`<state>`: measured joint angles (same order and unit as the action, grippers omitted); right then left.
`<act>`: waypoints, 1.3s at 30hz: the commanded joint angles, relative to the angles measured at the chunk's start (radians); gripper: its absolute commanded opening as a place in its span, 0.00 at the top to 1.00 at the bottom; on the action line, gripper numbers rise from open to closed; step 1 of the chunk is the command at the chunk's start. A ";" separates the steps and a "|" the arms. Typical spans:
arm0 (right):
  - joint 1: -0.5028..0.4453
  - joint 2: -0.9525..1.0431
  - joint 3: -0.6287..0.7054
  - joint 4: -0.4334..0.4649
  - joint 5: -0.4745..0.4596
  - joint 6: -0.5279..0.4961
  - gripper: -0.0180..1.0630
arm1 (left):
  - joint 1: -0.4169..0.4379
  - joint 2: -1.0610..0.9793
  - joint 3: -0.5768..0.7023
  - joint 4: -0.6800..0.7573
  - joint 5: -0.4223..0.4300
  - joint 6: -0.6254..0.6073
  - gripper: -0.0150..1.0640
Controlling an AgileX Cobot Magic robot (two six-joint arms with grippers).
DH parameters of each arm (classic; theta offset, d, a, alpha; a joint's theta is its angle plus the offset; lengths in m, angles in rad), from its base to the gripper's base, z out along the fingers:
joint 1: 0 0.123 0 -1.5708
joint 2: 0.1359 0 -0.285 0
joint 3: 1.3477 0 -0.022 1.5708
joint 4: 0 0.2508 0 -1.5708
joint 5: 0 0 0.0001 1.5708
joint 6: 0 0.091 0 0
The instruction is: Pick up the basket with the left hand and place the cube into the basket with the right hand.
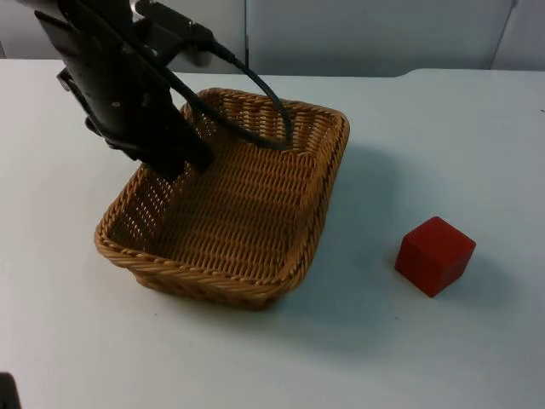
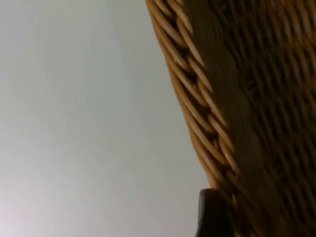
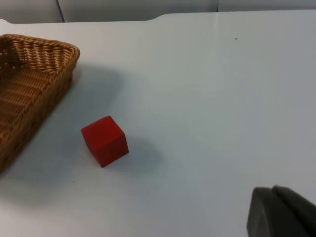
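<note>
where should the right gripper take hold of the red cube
Judging by its pose, grip the red cube across two opposite side faces, coming down from above. It sits flat on the white table, turned corner-on, apart from the basket, so rotate the jaws to match its faces.

A white table top (image 1: 443, 136) spans the top view, ending at a grey partition wall (image 1: 366, 34) along the upper edge of the frame. A rectangular woven wicker basket (image 1: 247, 247) sits left of centre; its upper left part is covered by a black robot arm, so whether it rests fully flat on the table cannot be told. A red cube (image 1: 434, 255) lies on the table at the right, below centre, well apart from the basket, casting a soft shadow.
</note>
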<state>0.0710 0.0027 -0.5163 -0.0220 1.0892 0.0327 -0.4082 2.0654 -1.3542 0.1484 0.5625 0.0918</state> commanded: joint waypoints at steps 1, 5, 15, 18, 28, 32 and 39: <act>-0.005 -0.003 0.007 0.001 -0.011 -0.007 0.99 | -0.007 0.021 -0.024 0.016 0.002 -0.015 0.52; -0.005 -0.003 0.007 0.001 -0.011 -0.007 0.99 | -0.005 0.064 -0.037 0.017 -0.008 -0.015 0.52; -0.005 -0.003 0.007 0.001 -0.011 -0.007 0.99 | -0.002 0.117 -0.037 0.006 0.023 0.006 0.99; -0.005 -0.003 0.007 0.001 -0.011 -0.007 0.99 | -0.002 0.106 -0.041 -0.050 0.036 0.006 0.99; -0.005 -0.003 0.007 0.001 -0.011 -0.007 0.99 | 0.178 -0.061 -0.041 -0.627 0.167 0.299 0.99; -0.005 -0.003 0.007 0.001 -0.011 -0.007 0.99 | 0.244 -0.128 -0.041 -0.727 0.194 0.367 0.99; -0.005 -0.003 0.007 0.001 -0.011 -0.007 0.99 | 0.276 -0.140 -0.039 -0.818 0.222 0.379 0.99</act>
<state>0.0710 0.0027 -0.5163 -0.0220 1.0892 0.0327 -0.1361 1.9376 -1.3944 -0.6251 0.7686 0.4671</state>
